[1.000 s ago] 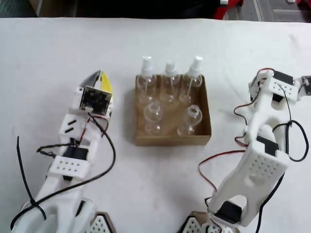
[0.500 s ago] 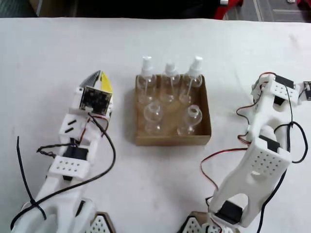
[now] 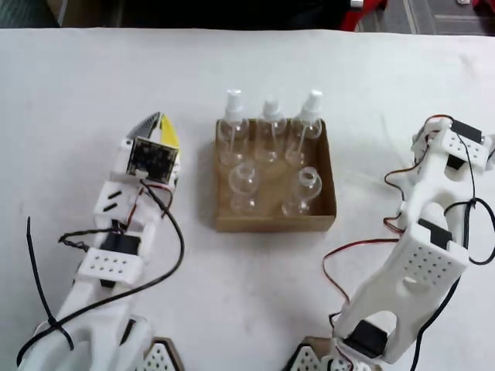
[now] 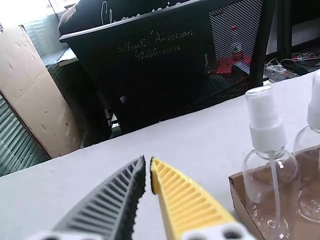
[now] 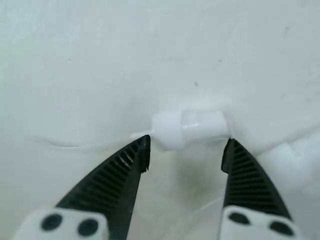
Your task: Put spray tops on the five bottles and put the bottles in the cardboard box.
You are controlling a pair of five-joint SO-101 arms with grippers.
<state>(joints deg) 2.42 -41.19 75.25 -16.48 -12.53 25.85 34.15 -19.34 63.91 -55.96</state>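
Five bottles [image 3: 246, 182] stand upright in the cardboard box [image 3: 274, 222], which sits mid-table. The three in the far row already wear white spray tops [image 3: 234, 99]. The two in the near row (one at [image 3: 303, 185]) have bare, open necks. In the left wrist view the far-left capped bottle [image 4: 267, 170] rises just inside the box's corner, its dip tube showing through the clear body.

One loose spray top [image 5: 190, 127] lies on its side on the white table [image 3: 116, 69]. The right gripper [image 5: 186, 143] hangs directly above it with its jaws spread wide. One black fingertip sits at each end of the top, close to it (whether either one touches, I cannot tell). A whitish lump lies just beside the top, too blurred to name.

In the high view the right arm [image 3: 421, 263] stretches along the table's right side, its wrist to the right of the box and well apart from it.

The left gripper [image 4: 148, 165] has its grey and yellow jaws pressed together with nothing between them. It rests low over the table to the left of the box, near but not touching it, and points toward the far edge. The left arm [image 3: 116, 232] runs back from it to the near-left corner.
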